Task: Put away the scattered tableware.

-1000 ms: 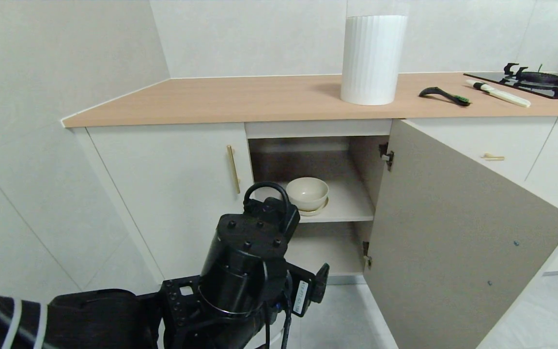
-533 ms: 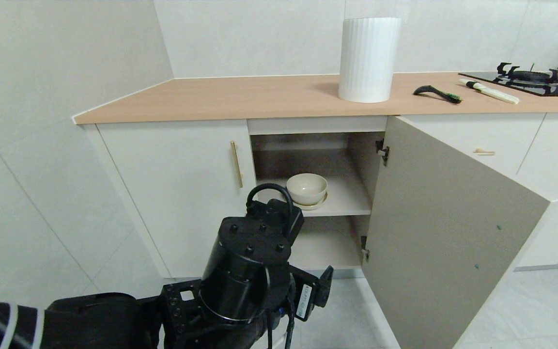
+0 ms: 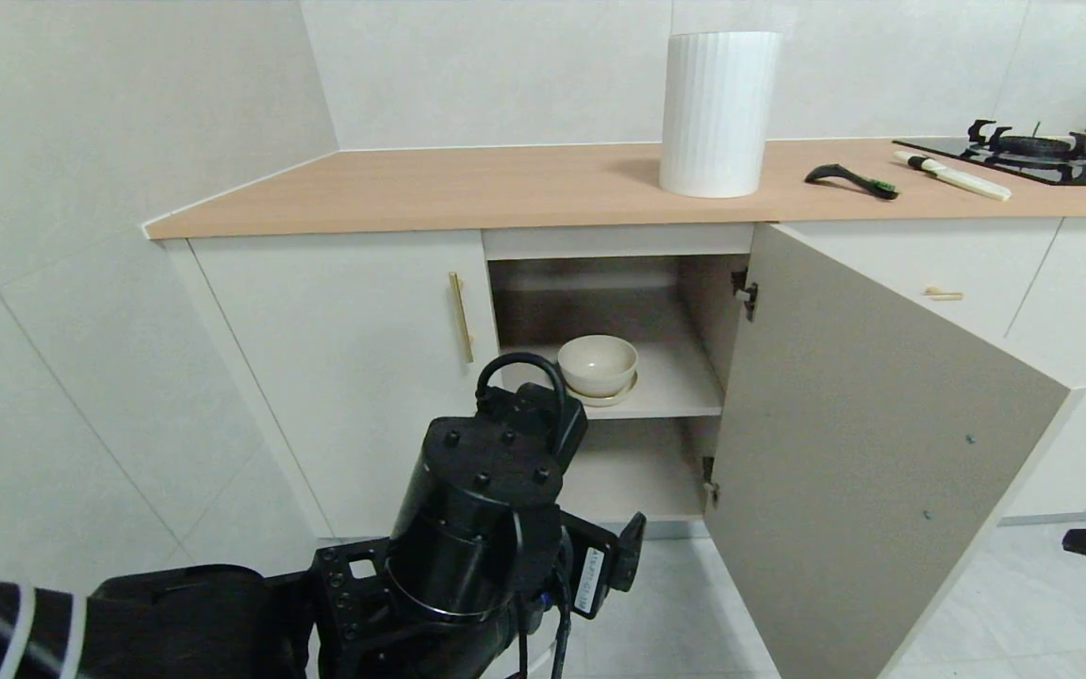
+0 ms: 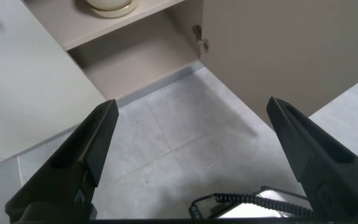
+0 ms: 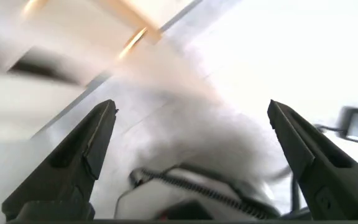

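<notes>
- A cream ceramic bowl is seen on a pale shallow plate, both on the upper shelf inside the open white cabinet. The cabinet's grey-backed door is swung wide to the robot's right.
- On the light wooden tabletop above the cabinet, a tall white ribbed cylinder is set over the opening. Further right of the cabinet's opening, a black-handled utensil with a green tip and a long cream-handled utensil are left lying near each other but apart.
- The bowl and plate are judged to be stowed already, so the step in hand is taken to be the right arm's move toward the open door to shut it.
- The next move is judged to call for the right tool to be brought to the open door's edge. Failing that, the cabinet door is to be pushed shut.
- The left arm is held low in front of the cabinet. The left tool is pointed down at the grey tiled floor by the cabinet's foot, its fingers spread wide with nothing between them.
- The right tool is likewise released and empty. What lies beyond it is too blurred to be told.
</notes>
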Robot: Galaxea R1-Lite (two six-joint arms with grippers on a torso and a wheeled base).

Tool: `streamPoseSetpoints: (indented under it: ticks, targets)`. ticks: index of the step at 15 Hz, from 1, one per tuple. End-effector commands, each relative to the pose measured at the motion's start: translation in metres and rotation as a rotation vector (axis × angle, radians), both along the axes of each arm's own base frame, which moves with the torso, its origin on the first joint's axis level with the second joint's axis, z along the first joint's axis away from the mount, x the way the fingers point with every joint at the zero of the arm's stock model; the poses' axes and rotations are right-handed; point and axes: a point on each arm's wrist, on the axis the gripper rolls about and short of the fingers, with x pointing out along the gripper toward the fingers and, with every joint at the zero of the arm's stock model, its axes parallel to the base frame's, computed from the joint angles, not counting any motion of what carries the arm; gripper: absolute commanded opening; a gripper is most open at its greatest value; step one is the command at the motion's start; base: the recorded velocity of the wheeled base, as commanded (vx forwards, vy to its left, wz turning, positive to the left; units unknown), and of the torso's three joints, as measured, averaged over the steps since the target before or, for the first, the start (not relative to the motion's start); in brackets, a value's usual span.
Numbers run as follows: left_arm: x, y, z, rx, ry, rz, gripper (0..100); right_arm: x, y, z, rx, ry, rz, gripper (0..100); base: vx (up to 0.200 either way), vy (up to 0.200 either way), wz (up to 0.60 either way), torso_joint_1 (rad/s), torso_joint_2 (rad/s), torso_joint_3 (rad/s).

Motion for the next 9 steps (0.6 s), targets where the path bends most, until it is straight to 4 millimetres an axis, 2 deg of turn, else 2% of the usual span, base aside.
streamPoseSetpoints:
  ticks: [1,4,7,9]
  targets:
    - [0.000,0.001,0.002,-0.006,-0.004,0.004,100,0.021,-0.009,-0.006,-0.033,0.056,-0.071,100,0.000,0.000,0.00,0.000,0.00,0.000]
    - [0.000,0.002,0.003,-0.010,-0.007,0.004,100,0.045,-0.022,-0.008,-0.047,0.034,-0.137,100,0.000,0.000,0.00,0.000,0.00,0.000]
    - [0.000,0.001,0.004,-0.011,-0.008,0.004,100,0.086,-0.042,-0.013,-0.042,-0.029,-0.141,100,0.000,0.000,0.00,0.000,0.00,0.000]
    - [0.000,0.001,0.004,-0.011,-0.008,0.004,100,0.107,-0.048,-0.014,-0.036,-0.052,-0.138,100,0.000,0.000,0.00,0.000,0.00,0.000]
